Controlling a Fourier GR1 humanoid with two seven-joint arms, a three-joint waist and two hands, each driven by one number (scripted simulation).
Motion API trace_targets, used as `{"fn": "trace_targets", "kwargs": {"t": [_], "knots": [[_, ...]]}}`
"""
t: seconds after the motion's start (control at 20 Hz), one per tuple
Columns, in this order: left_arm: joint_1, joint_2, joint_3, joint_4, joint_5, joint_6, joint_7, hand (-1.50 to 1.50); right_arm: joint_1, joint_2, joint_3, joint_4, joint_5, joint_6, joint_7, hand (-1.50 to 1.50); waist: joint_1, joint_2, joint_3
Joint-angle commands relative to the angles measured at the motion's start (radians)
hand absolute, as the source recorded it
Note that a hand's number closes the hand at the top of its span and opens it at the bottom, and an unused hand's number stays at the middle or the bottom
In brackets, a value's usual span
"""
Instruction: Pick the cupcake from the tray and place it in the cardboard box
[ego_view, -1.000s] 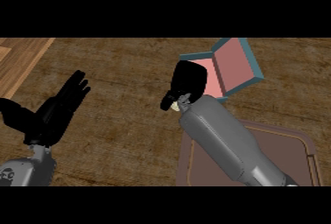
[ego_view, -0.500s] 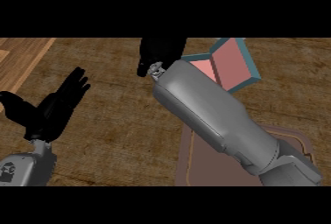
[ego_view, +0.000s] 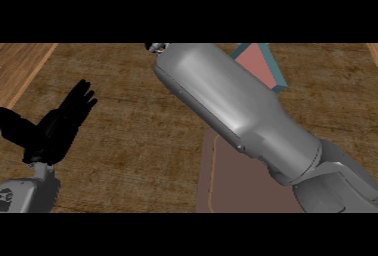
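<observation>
The cardboard box (ego_view: 260, 64), teal outside and pink inside, shows at the top right, and my right forearm (ego_view: 229, 110) covers most of it. This forearm runs from the lower right to the top edge, where only its wrist (ego_view: 157, 47) shows; the hand itself lies beyond the view. The brown tray (ego_view: 236, 187) sits at the lower middle, partly under the forearm. No cupcake shows anywhere. My left hand (ego_view: 59, 125) rests open at the left, fingers pointing up.
The counter's wooden top (ego_view: 140, 150) fills the middle. A lighter wooden strip (ego_view: 22, 65) runs along the upper left corner.
My right arm has swung up and to the left, across the box. Its hand has passed out over the top edge. The left hand has stayed where it was.
</observation>
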Motion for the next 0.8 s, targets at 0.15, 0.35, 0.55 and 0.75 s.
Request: {"fn": "trace_targets", "kwargs": {"t": [0.15,0.35,0.55,0.75], "knots": [[0.054,-0.004,0.012,-0.024,0.001,0.000,-0.025,0.00,-0.097,0.013,-0.040,0.159,0.020,-0.066,0.196,1.50,-0.023,0.001,0.001],[0.047,-0.006,0.016,-0.039,-0.010,0.021,-0.011,0.00,-0.073,0.013,-0.028,0.217,-0.001,-0.088,0.170,1.50,-0.030,0.004,0.002],[0.063,-0.008,0.035,-0.057,-0.008,0.035,-0.016,0.00,-0.078,0.013,-0.058,0.281,0.020,-0.164,0.089,1.50,-0.057,0.001,0.004],[0.053,0.002,0.046,-0.052,0.001,0.024,-0.004,0.00,-0.032,0.014,-0.046,0.286,0.008,-0.224,0.055,1.50,-0.064,-0.001,0.004]]}}
